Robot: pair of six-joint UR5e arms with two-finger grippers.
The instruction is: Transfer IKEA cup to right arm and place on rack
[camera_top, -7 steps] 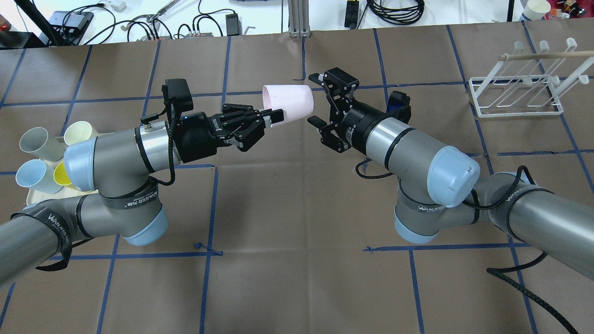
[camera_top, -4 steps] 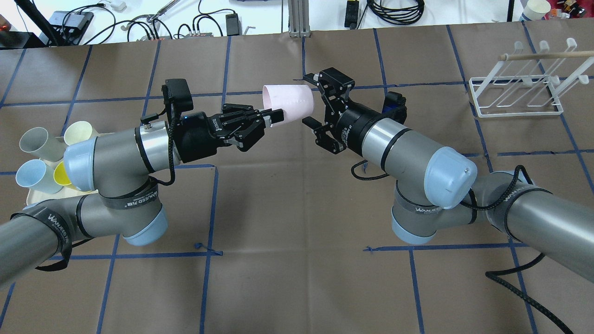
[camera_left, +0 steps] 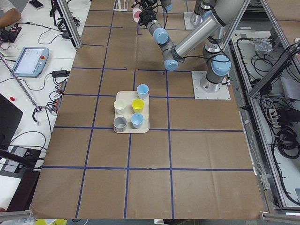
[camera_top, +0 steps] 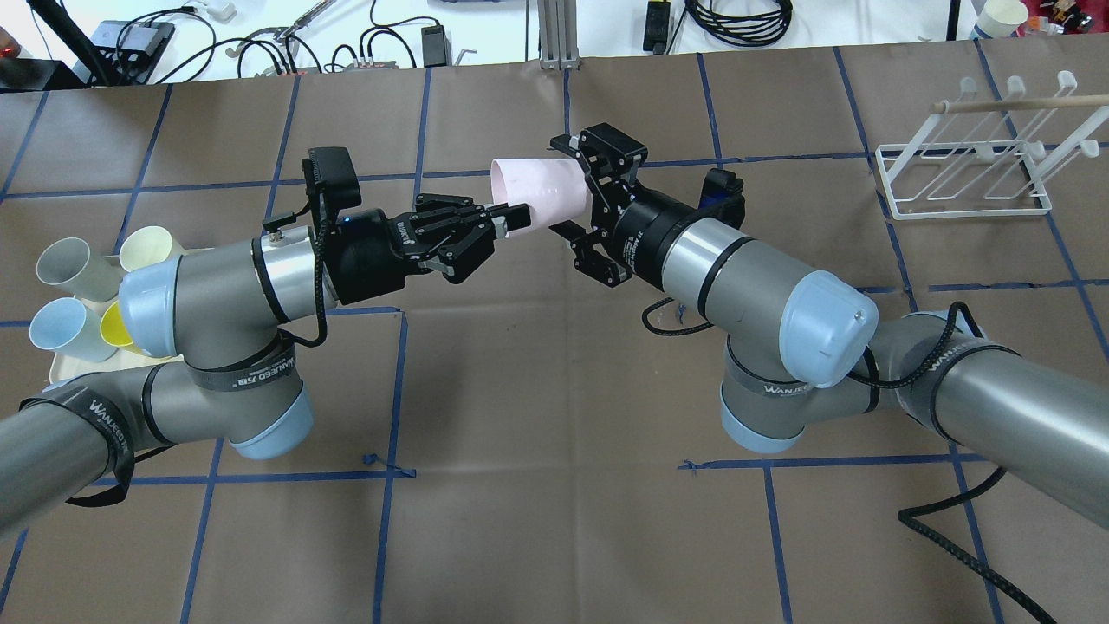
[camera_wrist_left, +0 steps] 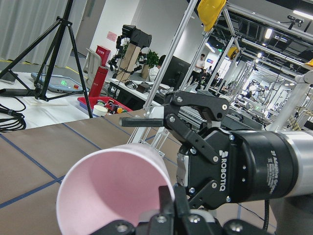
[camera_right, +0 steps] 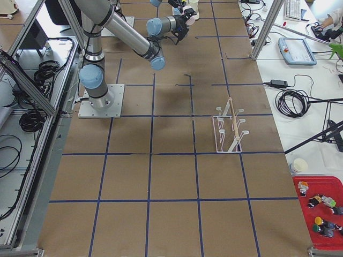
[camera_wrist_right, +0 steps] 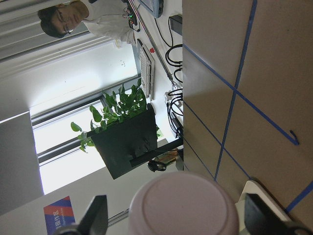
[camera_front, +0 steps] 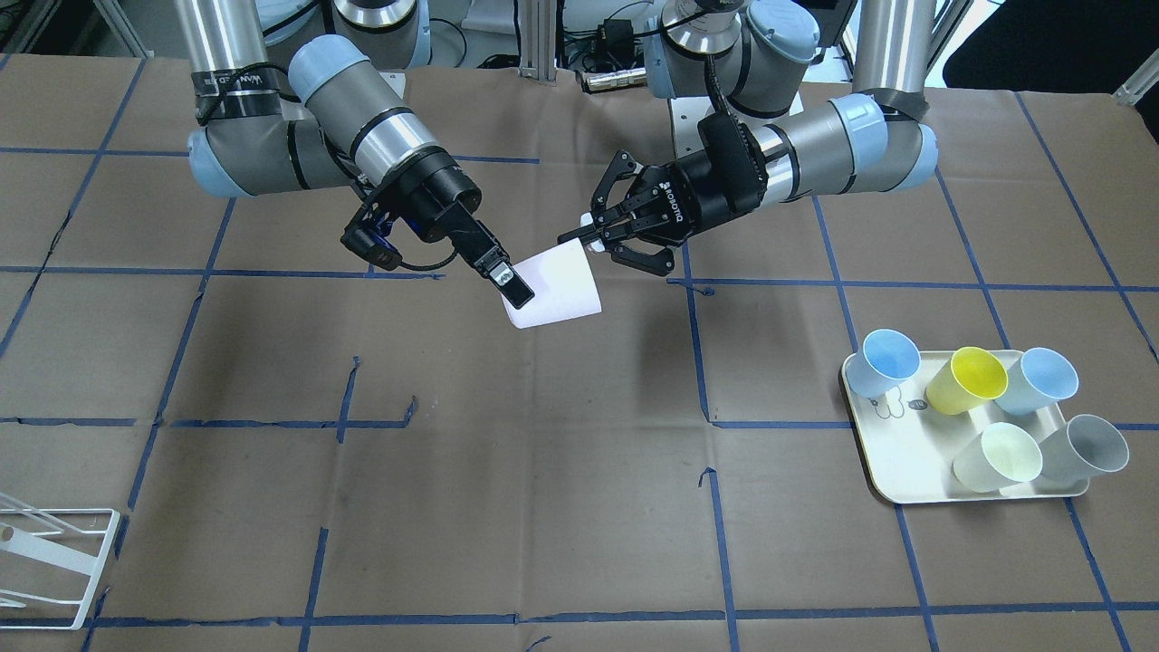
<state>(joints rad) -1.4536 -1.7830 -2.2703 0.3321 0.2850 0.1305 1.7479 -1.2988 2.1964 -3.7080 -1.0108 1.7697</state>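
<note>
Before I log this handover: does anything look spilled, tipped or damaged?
Nothing stands out. The pale pink plastic cup is sideways only because the left gripper holds it; the white wire rack stands upright.

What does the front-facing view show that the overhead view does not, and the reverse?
Front-facing only: the whole tray with its five cups. Overhead only: the whole rack; the left arm hides most of the tray. Both: the left gripper pinching the rim of the pink cup, the open right gripper around its base.
</note>
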